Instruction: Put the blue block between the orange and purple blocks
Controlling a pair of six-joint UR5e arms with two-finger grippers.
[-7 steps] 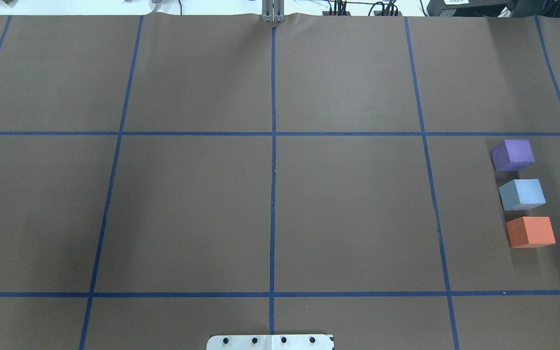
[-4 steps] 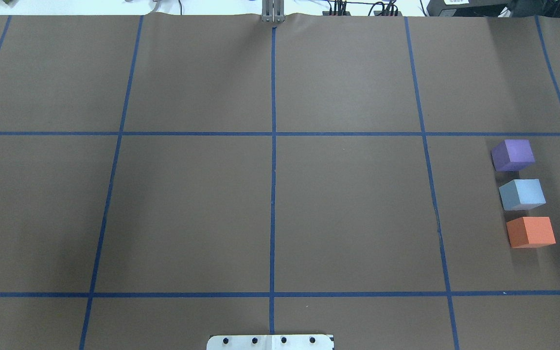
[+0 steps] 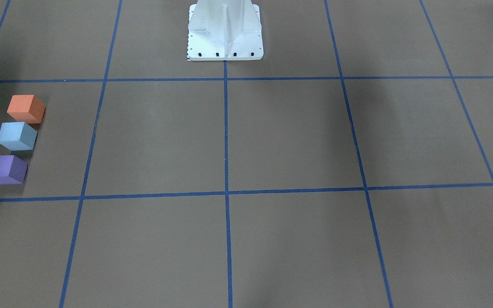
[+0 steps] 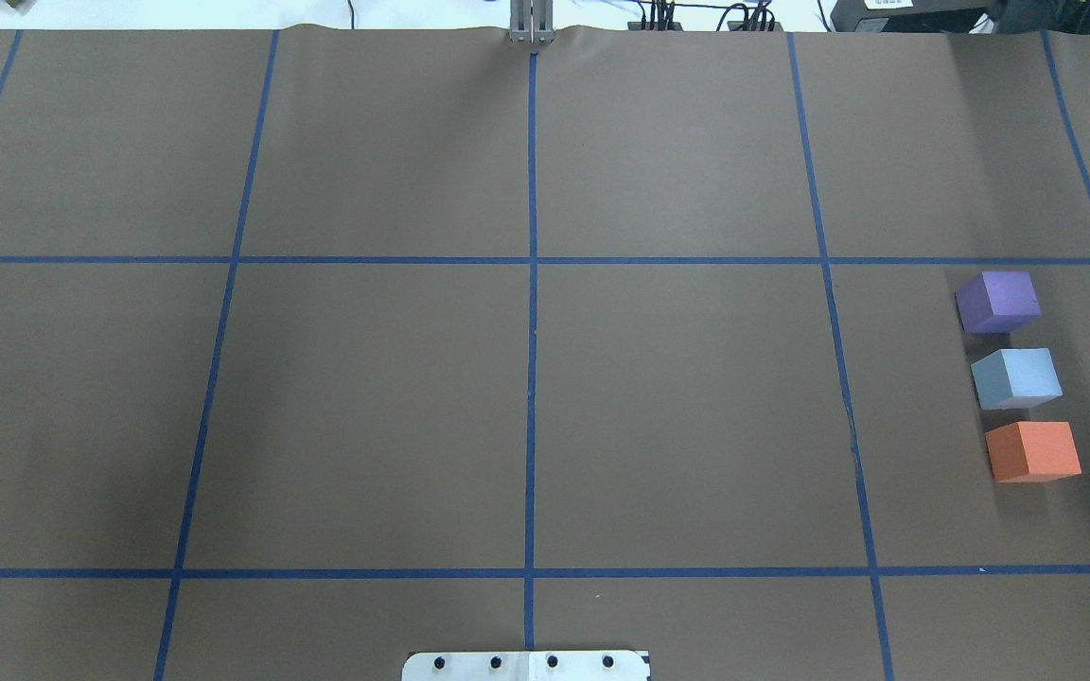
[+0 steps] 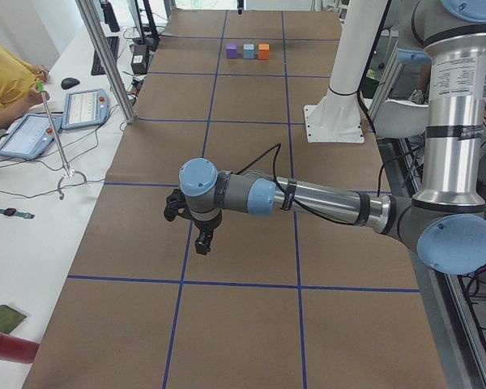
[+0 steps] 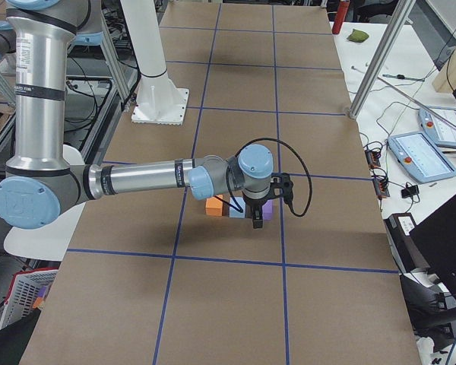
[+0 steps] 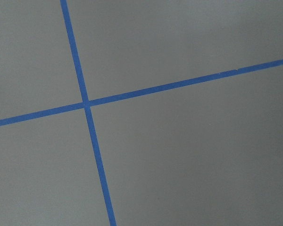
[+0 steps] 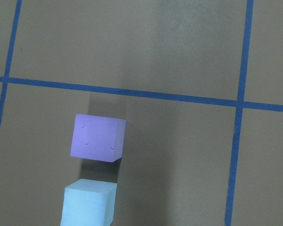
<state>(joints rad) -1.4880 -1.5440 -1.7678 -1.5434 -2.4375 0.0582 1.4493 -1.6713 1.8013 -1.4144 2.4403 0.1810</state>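
Between orange block (image 4: pixel 1032 451) and purple block (image 4: pixel 999 301): blue block (image 4: pixel 1016 377), in row.

The left arm (image 5: pixel 324 200) shows silver links (image 5: pixel 454 113), pale-blue joint caps (image 5: pixel 198 177), a black cable (image 5: pixel 263 148) and black end effector (image 5: pixel 202 245).

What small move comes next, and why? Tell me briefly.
Probably just draw the right end effector up and away, touching nothing. The blue block already sits between the purple block and the orange block, a narrow gap on each side, while the end effector hangs above that row.
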